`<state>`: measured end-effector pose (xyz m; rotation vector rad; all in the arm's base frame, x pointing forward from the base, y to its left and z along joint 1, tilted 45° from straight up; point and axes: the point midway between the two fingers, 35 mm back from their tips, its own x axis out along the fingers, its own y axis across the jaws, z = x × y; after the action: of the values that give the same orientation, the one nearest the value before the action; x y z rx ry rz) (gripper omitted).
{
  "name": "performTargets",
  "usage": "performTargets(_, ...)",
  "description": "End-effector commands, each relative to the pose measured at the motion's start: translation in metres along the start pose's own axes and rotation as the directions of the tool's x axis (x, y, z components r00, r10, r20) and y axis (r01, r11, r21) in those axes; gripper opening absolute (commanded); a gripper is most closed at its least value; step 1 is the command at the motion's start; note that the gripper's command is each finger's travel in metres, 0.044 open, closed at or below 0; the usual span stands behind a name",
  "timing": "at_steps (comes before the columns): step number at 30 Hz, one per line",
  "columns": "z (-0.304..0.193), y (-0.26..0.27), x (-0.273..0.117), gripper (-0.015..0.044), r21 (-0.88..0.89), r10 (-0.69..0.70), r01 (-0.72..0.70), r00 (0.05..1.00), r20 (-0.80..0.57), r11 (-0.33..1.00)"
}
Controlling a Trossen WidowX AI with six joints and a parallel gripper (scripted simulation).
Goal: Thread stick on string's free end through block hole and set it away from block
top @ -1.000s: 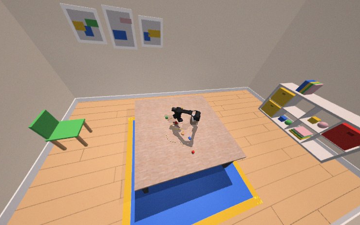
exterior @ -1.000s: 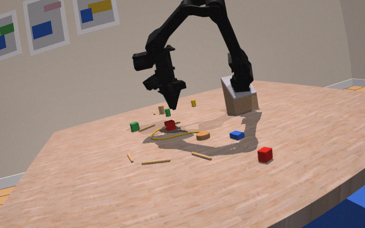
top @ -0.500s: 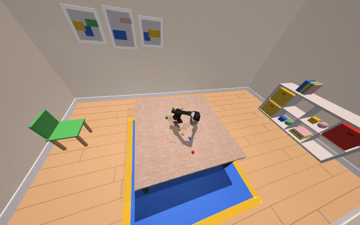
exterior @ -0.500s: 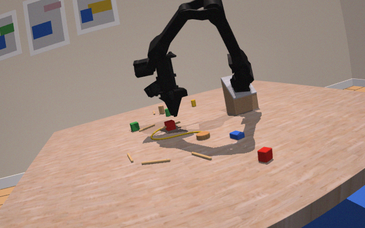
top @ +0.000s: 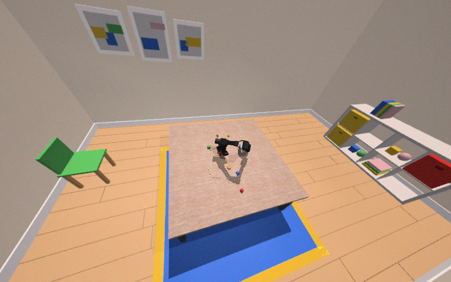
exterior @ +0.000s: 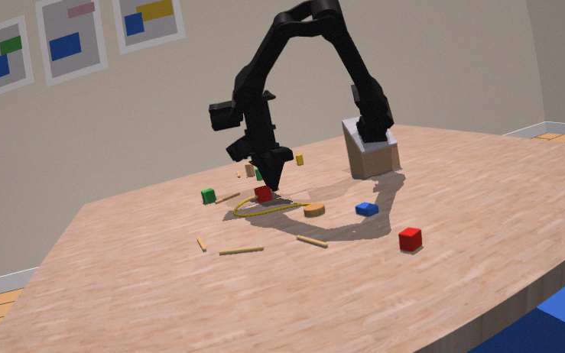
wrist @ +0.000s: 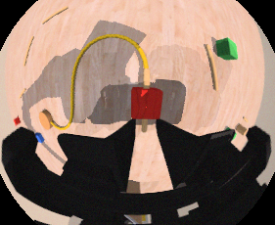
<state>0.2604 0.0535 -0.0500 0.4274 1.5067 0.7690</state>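
Observation:
The red block [top: 220,153] [exterior: 263,193] [wrist: 147,104] stands on the table. The string's stick [wrist: 146,78] runs through it: the string end shows on the far side in the wrist view and a short tip on the near side. The yellow string [exterior: 249,215] [wrist: 74,83] curves from the stick to the round button [top: 229,167] [exterior: 314,209] [wrist: 45,119]. My gripper [exterior: 274,189] [wrist: 145,121] is partly open and empty, pointing down close beside the block on the near side. The stick's tip shows between the fingertips in the wrist view; whether they touch the block is unclear.
A green cube [exterior: 208,195] [wrist: 226,49] and a loose stick [exterior: 227,197] [wrist: 211,67] lie beyond the block. A tan piece [exterior: 249,170] and a yellow piece [exterior: 299,159] stand farther back. A blue piece [exterior: 367,209], a red cube [exterior: 410,239] and several loose sticks lie toward the front.

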Motion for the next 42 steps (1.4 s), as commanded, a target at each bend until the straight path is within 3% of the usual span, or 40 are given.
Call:
performTargets(1, -0.0029, 0.0011, 0.0094, 0.0120, 0.008, 0.011, -0.011, 1.000, -0.007, 1.000)
performTargets(10, -0.0031, 0.0012, 0.0105, 0.0120, 0.008, 0.011, -0.011, 1.000, -0.007, 1.000)
performTargets(15, -0.0026, 0.0008, 0.0087, 0.0000, 0.003, 0.004, -0.004, 1.000, -0.006, 1.000)
performTargets(42, -0.0058, 0.0001, 0.0101, 0.0000, 0.045, -0.007, 0.005, 0.999, 0.052, 0.999)
